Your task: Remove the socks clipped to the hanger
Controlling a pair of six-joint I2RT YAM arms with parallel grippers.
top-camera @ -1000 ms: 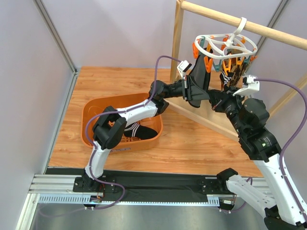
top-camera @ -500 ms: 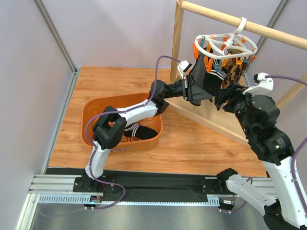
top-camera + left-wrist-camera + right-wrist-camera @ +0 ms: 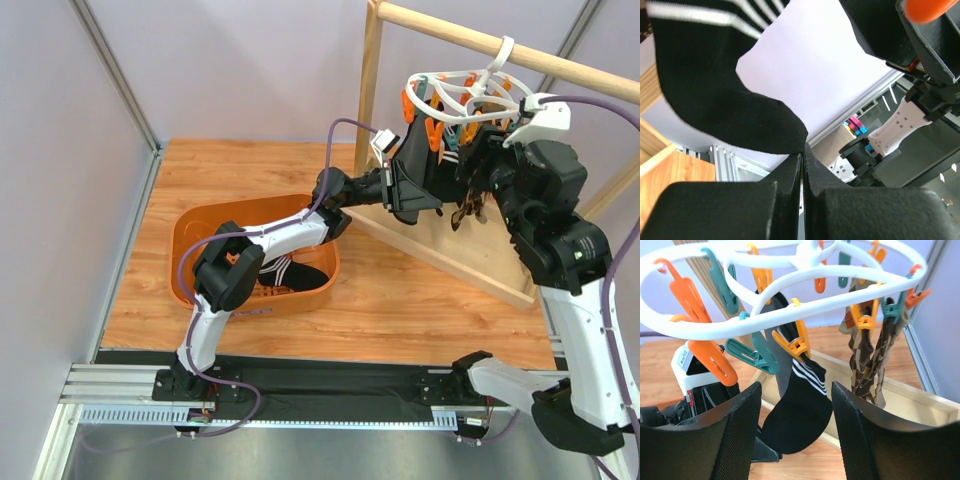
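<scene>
- Closest to the bases, the orange tub (image 3: 190,235) has a loose sock (image 3: 290,272) lying in it.
- The left gripper (image 3: 802,150) has its fingers squeezed together on the very toe of the black striped sock (image 3: 797,415). That's a thin bite on light, floppy fabric, so I'd guess it stretches first and could slip out.
- That sock hangs from a yellow clip (image 3: 800,342) on the hanger (image 3: 840,300). Grabbing higher, nearer the cuff, looks safer to me.
- The right gripper (image 3: 795,385) hovers just in front of the ring, fingers spread, holding nothing.
- Further back, the argyle socks (image 3: 867,360) dangle from clips on the far side.
- The hanger only hooks over the wooden rail (image 3: 450,30), so it'll probably swing when tugged.
</scene>
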